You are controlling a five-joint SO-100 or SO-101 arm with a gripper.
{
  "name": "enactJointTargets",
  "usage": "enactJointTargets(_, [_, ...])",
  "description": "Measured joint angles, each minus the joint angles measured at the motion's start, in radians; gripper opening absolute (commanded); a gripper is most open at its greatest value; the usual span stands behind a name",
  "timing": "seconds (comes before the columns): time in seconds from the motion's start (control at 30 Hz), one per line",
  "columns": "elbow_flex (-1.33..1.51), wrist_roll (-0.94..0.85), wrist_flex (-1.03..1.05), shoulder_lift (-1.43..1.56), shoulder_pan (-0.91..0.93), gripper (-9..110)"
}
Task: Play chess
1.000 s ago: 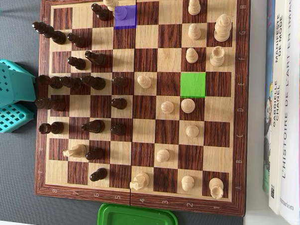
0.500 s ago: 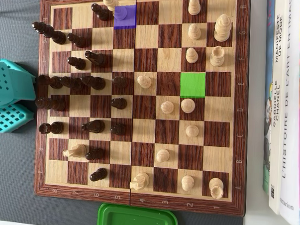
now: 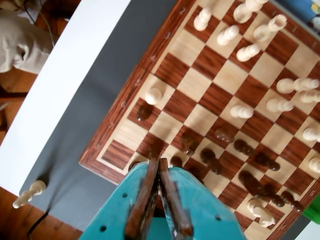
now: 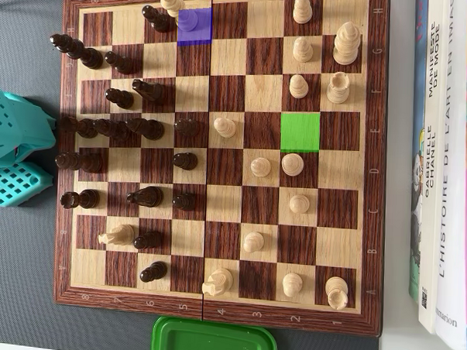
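Chessboard [image 4: 374,150] in dark and pale wood fills the middle of the grey bench [image 4: 19,290] in the overhead view, mid-game, with dark pieces crowded toward its left side and pale ones spread over the right. One square is marked purple [image 4: 195,35] near the top edge and carries a pale bishop, its base tinted by the same overlay; another, marked green [image 4: 300,131], stands bare right of centre with a pale pawn [image 4: 293,164] just below it. If the marks name a move, that bishop is likely the piece to lift and the green square its goal. A stray pale piece [image 3: 29,193] lies off the board on the bench in the wrist view. The teal claw [image 3: 159,162] hangs over the dark pieces' edge of the board, its two brown-padded jaws pressed together with nothing between them. The pieces look like small turned wood: light, rigid, smooth and easily toppled, with close neighbours. A hold around the narrow neck under the head seems safest, from straight above. A green lid [image 4: 215,341] sits below the board, and books [image 4: 444,153] lie along its right.
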Motion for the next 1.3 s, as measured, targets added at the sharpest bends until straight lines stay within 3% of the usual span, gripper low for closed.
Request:
enactJointTargets(0.53, [0.344,0.216,-0.253,-0.008,-0.103,4])
enactJointTargets(0.8, [0.360,0.337,-0.255,-0.077,-0.109,7])
enactJointTargets(1.3, [0.213,0.348,-0.314,-0.330,-0.041,12])
